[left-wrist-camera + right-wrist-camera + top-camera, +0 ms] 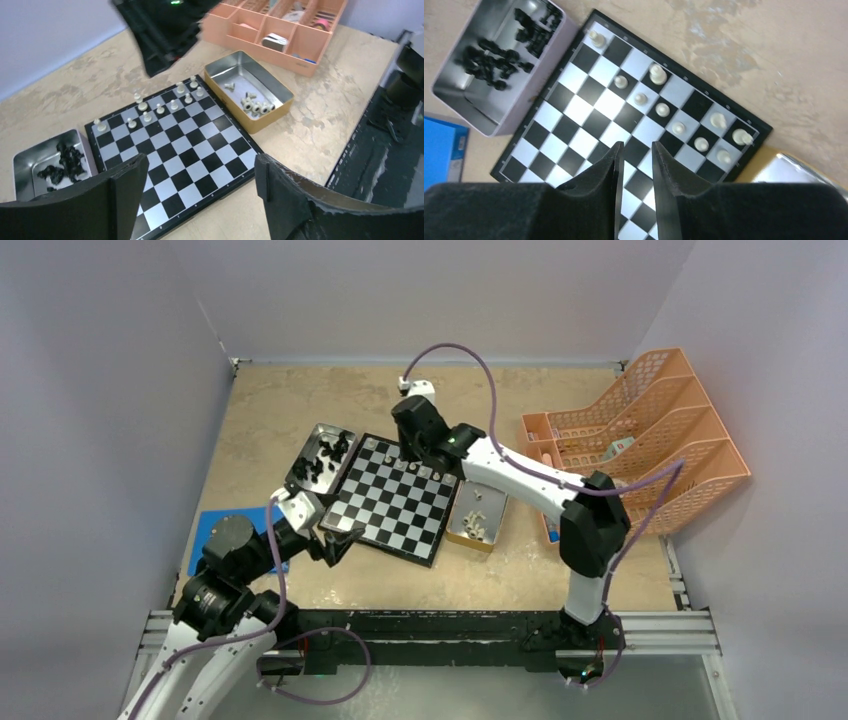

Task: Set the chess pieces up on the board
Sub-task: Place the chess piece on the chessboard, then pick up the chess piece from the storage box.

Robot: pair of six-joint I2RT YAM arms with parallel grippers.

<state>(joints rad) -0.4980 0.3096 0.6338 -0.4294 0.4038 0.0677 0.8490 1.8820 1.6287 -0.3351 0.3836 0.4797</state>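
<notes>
The right arm (pixel 520 475) reaches across the counter (pixel 290 390) and hangs over the far edge of the chessboard (pixel 395 505), hiding part of that edge from the top camera. The right gripper (pixel 638 147) has its fingers a narrow gap apart, with nothing between them. The left gripper (pixel 200 165) is spread wide and empty, hovering over the board's near left corner.

The cream-white pieces (pixel 663 108) on the board stand only in the two rows along its far edge, some squares there bare. The rest of the board carries nothing.

A silver tin (pixel 539 85) just beside the board's left edge holds a loose heap of black pieces (pixel 499 55). A gold-sided tin (pixel 260 120) just beside the right edge holds a few white pieces lying down (pixel 255 106). A blue flat object (pixel 205 535) lies near the silver tin. An orange mesh file rack (pixel 640 440) stands at the far right, small items in its slots.
</notes>
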